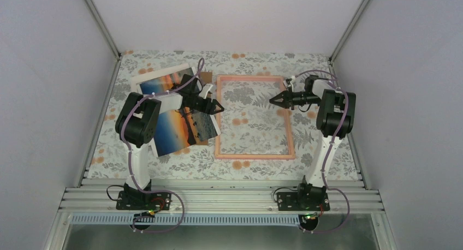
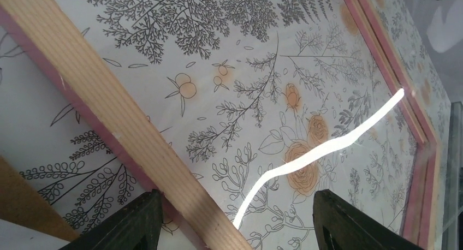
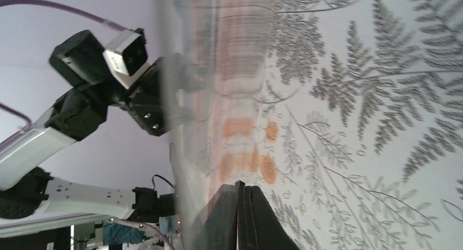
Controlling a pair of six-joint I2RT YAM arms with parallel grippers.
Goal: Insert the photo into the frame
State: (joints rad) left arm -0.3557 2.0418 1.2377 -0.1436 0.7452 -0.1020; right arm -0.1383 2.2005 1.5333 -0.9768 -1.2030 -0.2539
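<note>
The pink frame [image 1: 254,154] lies flat on the flowered table, mid-right. A glare streak shows a clear pane inside it. The photo [image 1: 183,127], sunset side up, lies left of the frame, partly under my left arm. My left gripper [image 1: 215,106] is open and empty, low over the frame's left side. In the left wrist view that pale bar with a pink edge [image 2: 109,105] runs between the fingers of the left gripper [image 2: 237,195]. My right gripper [image 1: 274,100] hovers over the frame's right part. It shows shut in the right wrist view [image 3: 243,187], with nothing visible between the fingers.
A brown cardboard board [image 1: 206,75] pokes out from under the photo next to the frame's top left corner and shows in the left wrist view [image 2: 22,201]. Grey walls close in the table on three sides. A metal rail [image 1: 218,198] runs along the near edge.
</note>
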